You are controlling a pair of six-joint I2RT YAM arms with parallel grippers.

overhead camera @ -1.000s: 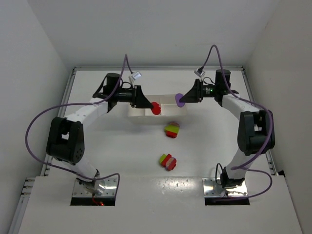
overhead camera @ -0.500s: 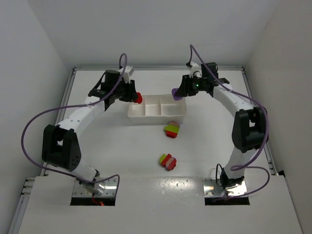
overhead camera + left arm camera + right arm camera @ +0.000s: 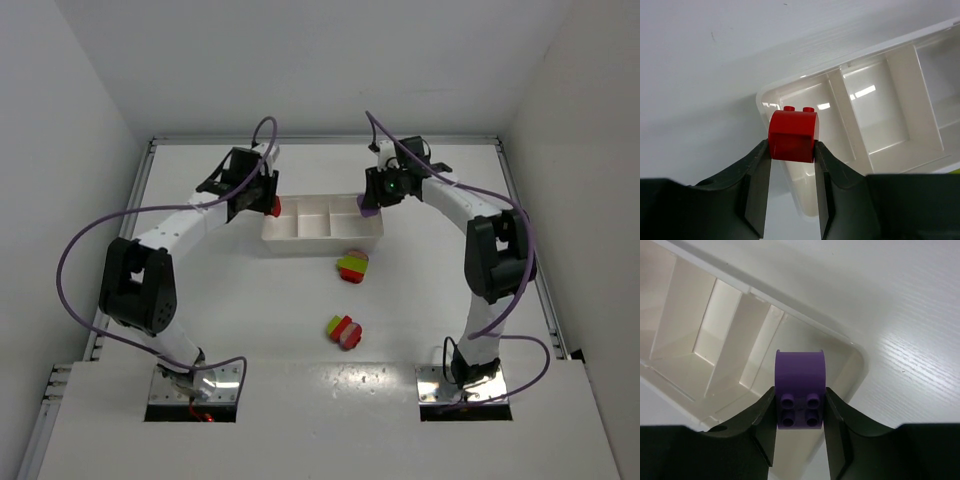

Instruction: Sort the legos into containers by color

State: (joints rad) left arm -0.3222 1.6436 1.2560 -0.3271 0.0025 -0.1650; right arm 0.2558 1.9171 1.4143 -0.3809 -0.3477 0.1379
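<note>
Toward the far edge of the counter, seen from above, sits the white tray with three boxes in it. The left jaws grip a red brick over the tray's left end. The right jaws grip a purple brick over its right end. Two striped clumps lie on the counter, one just in front of the tray and one closer to the near edge.

From the left wrist, the red brick is squeezed tight between the jaws (its two bumps show on top) above the corner of an end box.

From the right wrist, the purple brick is pinched between the jaws above the tray's end box.
</note>
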